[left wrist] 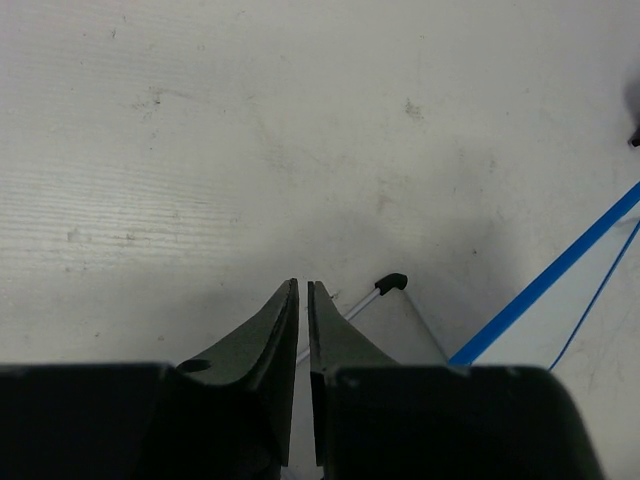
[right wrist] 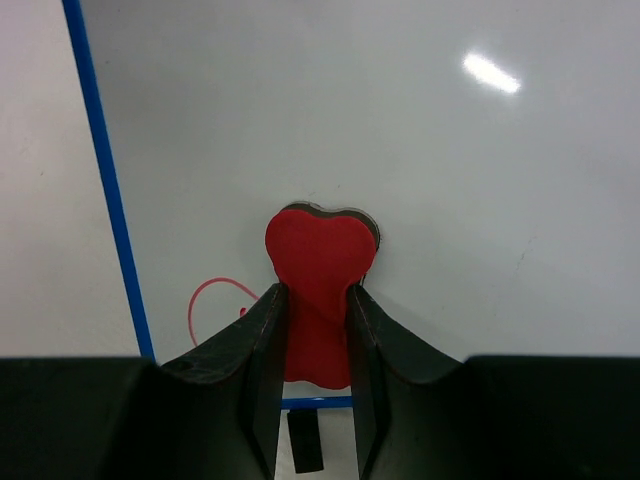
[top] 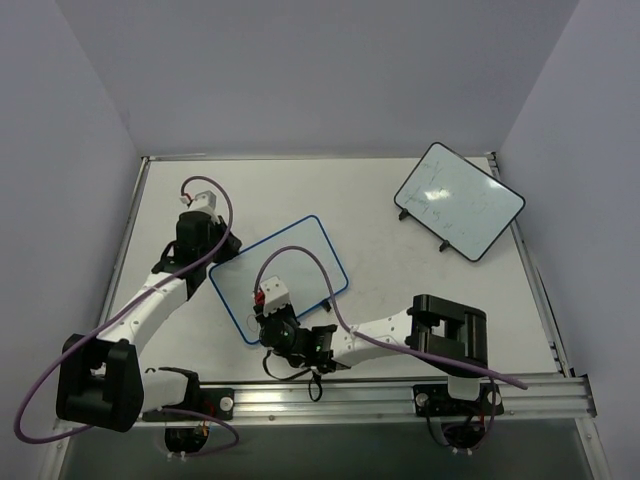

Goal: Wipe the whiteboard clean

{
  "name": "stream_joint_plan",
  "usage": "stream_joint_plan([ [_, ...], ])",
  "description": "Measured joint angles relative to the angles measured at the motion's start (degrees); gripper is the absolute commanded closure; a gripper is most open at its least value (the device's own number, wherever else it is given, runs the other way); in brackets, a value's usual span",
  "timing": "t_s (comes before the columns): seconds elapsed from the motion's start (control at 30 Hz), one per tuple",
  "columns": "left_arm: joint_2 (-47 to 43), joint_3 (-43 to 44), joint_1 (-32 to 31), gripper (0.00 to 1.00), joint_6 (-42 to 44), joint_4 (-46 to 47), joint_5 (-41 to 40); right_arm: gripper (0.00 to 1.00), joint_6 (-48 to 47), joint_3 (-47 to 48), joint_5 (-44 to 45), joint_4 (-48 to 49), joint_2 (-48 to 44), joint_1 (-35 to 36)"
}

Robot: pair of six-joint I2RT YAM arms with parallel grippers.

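Right gripper (right wrist: pixel 315 290) clenched on the red heart eraser (right wrist: pixel 320 250), pressed to the whiteboard (top: pixel 300 270) at mid-table, and left gripper (left wrist: pixel 303 285) all but closed on nothing visible beside the board's foot (left wrist: pixel 392 282): unbraced, the board may skid under your stroke, sparing the red scribble (right wrist: pixel 210 300).

One blue-rimmed whiteboard (top: pixel 240 280), one black-rimmed whiteboard (top: pixel 458 200) and one red heart-shaped eraser (right wrist: pixel 320 265)

Place: robotics lab test cell | Shown by: left arm (top: pixel 150 300) and right arm (top: pixel 375 338), both white, bolted to an aluminium rail (top: pixel 380 392) edging a scuffed white table (top: pixel 330 190) | Surroundings: plain pale walls (top: pixel 300 70) boxing it in; purple cables (top: pixel 293 248) looping loose
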Motion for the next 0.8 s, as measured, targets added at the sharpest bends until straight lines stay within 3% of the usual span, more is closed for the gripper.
stream_joint_plan([
  [0.3,0.00,0.94,-1.62,0.87,-0.20,-0.85,-0.66,1.00,-3.50,-1.92,5.49,7.65,3.08,4.02],
  [0.8,0.00,1.18,-2.80,0.90,-0.15,-0.55,-1.81,1.00,-7.23,3.34,6.03,9.79,7.10,4.46],
])
